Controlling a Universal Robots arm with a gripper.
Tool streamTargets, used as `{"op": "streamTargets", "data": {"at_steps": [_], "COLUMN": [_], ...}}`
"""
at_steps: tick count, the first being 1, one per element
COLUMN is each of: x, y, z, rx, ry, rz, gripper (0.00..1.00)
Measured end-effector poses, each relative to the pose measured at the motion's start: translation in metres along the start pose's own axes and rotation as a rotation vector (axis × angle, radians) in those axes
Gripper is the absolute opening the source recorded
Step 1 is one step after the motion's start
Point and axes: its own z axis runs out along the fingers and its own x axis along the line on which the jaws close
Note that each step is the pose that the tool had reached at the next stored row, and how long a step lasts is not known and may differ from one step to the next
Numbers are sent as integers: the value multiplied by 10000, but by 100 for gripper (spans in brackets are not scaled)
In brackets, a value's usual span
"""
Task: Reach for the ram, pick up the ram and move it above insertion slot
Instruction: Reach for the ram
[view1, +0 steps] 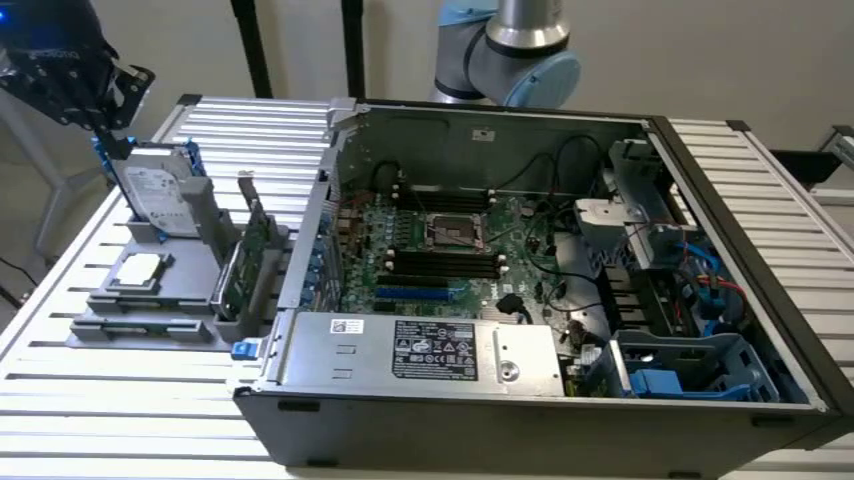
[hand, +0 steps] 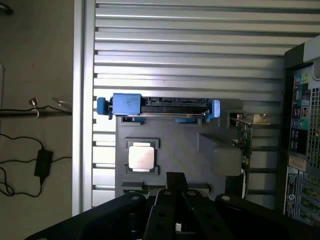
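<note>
The claw is shut tight with nothing in it, up above the grey tray, at ten o'clock from the computer.

One open computer case, one hard drive, one expansion card, one processor, one grey holder, one slatted bench.

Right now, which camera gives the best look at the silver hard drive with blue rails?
The exterior view: the silver hard drive with blue rails stands upright in the grey holder, broad labelled face towards the camera. The wrist view sees it edge-on, a thin strip between blue rail ends.
</note>
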Motion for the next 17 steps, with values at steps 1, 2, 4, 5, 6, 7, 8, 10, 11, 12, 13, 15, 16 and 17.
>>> {"op": "streamTargets", "data": {"at_steps": [1,2,4,5,6,7,8,10,11,12,13,15,16,17], "x": [0,0,1,1,2,3,4,5,6,7,8,10,11,11], "y": [0,-1,-21,-52,-95,-142,-191,-281,-326,-371,-416,-508,-553,-598], "z": [0,0,-2,-2,-4,-6,-7,-11,-13,-14,-16,-20,-21,-23], "rx": [0,0,0,1,-1,-1,-1,-1,-1,-1,-1,-1,-1,-1], "ry": [0,1,1,1,1,0,1,1,1,0,0,1,0,0], "rz": [-1,0,2,1,1,-1,-1,1,0,-1,-1,1,0,-1], "gripper": [11,11,11,11,11,11,11,11,11,11,11,11,11,11]}}
